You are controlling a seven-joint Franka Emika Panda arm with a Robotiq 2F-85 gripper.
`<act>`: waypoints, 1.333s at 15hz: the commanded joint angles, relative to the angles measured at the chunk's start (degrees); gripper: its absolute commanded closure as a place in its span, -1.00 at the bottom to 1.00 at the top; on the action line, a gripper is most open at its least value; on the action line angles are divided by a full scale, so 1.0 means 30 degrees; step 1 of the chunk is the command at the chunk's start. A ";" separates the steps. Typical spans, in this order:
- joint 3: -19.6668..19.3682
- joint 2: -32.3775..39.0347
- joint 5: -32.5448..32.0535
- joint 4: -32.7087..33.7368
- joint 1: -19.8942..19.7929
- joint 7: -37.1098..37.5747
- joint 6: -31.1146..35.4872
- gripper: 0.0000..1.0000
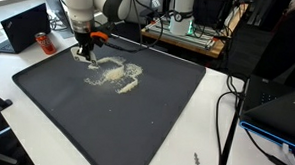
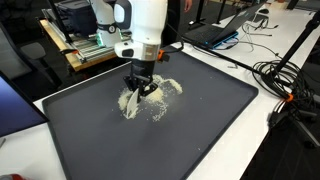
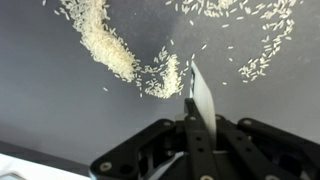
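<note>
The rice (image 3: 105, 45) lies loose in curved streaks and one small heap on the dark tray (image 1: 136, 117) that covers part of the table (image 2: 272, 140), its pale grains plain against the flat, dark surface. The hand (image 3: 189, 122) hangs low over the near end of the spill, its fingers pressed together on a thin pale blade (image 3: 200, 95). Gripped by one end, the blade juts out past the fingers, and its free tip sits just beside the heap.

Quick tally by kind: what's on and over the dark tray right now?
Dark tray: 1
Spill of pale grains, single grains too many to count: 1
Thin white blade gripped in the tool: 1
Total: 3
</note>
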 commanded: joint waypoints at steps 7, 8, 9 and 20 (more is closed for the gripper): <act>-0.0075 -0.7986 -0.2694 -0.6399 -0.1069 -0.5277 0.1507 0.98; 0.0155 -0.8600 -0.2509 -0.6613 -0.1377 -0.6094 0.1221 0.98; 0.0315 -0.9199 -0.2605 -0.6795 -0.1604 -0.6634 0.0887 0.98; 0.2669 -1.2044 0.1113 -0.6105 -0.3863 -1.5339 -0.3316 0.98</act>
